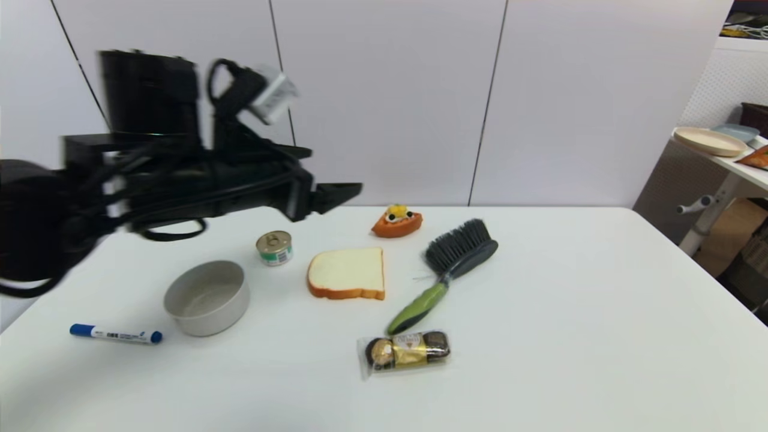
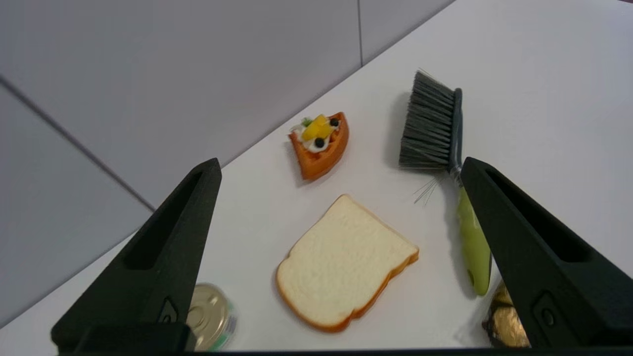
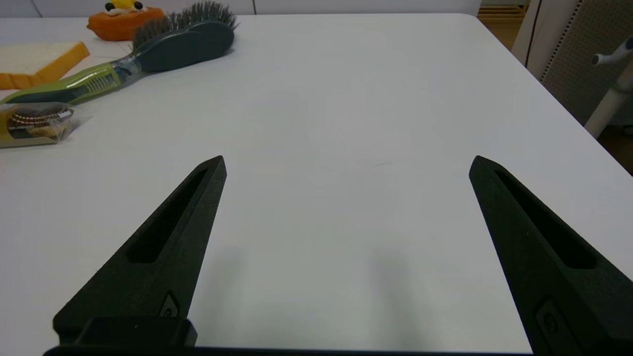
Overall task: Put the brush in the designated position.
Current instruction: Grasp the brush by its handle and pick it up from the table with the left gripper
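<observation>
Brush (image 1: 447, 273) lying flat on white tabletop (image 1: 570, 336) just right of centre in head view, dark grey head and bristles toward upper right, lime-green handle slanting down to lower left, held by nothing. Bread slice (image 1: 348, 273) just left of brush; orange waffle wedge with fruit (image 1: 396, 221) above, near tabletop's far edge. Wrapped chocolates (image 1: 405, 350) close to handle tip, below it. Small tin can (image 1: 274, 248), grey bowl (image 1: 207, 297) and blue-capped marker (image 1: 115, 333) spread toward lower left. Left gripper (image 2: 341, 168) raised above tabletop at upper left of head view, fingers spread wide, empty, bread slice and waffle wedge between them in left wrist view. Right gripper (image 3: 346, 165) low over bare tabletop, likewise wide apart and empty, brush well off at upper left of right wrist view.
</observation>
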